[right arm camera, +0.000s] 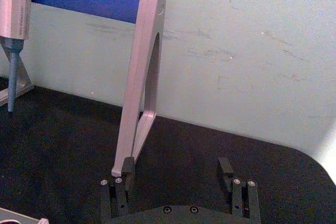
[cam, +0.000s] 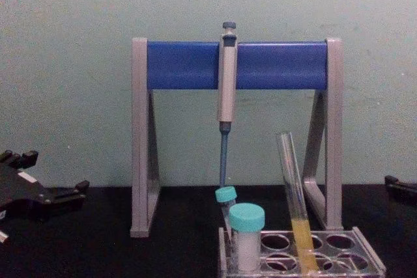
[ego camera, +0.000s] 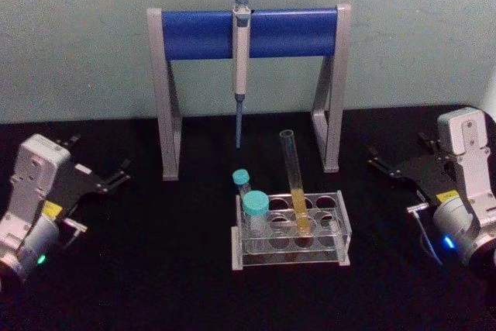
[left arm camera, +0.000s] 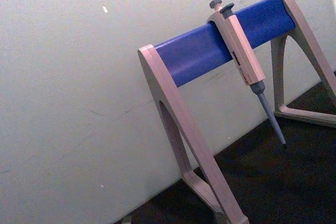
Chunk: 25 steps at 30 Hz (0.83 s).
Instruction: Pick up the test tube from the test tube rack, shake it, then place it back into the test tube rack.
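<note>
Nearest the robot, the test tube rack [ego camera: 291, 236] sits on the black surface [ego camera: 155, 269], roughly centred between the two arms. The test tube [ego camera: 295, 188] stands in one of its middle holes, leaning slightly, its open mouth well above the top plate and yellow liquid filling its lower part. Two teal-capped tubes, a short wide tube [ego camera: 256, 218] and a thin tube [ego camera: 242, 186], stand at the rack's left end.

The tube looks light, stiff, smooth and breakable, so a gentle pinch on the bare glass above the liquid and below the rim seems the sensible hold; being uncapped, it could spill if shaken hard.

The left gripper [ego camera: 118, 176] rests low at the left, well apart from the rack, and its fingers are parted. The right gripper [right arm camera: 177, 174] waits at the right, fingers spread and holding nothing.

Farther back stands the grey-and-blue pipette stand [ego camera: 249, 32] with a pipette [ego camera: 241, 63] hanging from its bar, before a pale wall [ego camera: 77, 36].
</note>
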Motion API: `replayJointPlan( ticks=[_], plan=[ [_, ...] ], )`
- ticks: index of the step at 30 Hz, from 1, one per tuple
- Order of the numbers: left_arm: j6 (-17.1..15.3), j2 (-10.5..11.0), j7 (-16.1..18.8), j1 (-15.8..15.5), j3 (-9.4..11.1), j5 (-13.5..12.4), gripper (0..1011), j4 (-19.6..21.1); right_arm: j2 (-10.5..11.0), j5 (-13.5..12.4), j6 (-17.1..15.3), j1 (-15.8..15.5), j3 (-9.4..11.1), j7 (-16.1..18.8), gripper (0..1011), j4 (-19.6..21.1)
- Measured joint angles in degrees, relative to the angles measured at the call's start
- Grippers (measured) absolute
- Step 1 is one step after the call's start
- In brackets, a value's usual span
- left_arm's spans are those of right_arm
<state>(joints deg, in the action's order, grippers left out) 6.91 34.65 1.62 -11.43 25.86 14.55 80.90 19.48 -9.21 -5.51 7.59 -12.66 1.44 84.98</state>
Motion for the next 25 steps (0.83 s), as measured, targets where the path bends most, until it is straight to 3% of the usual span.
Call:
replayJointPlan(
  ticks=[25],
  plan=[
    [0.00, 0.00, 0.00, 0.00, 0.00, 0.00, 1001, 0.00, 0.00, 0.00, -0.01, 0.00, 0.00, 0.00, 1000, 0.00]
  ],
)
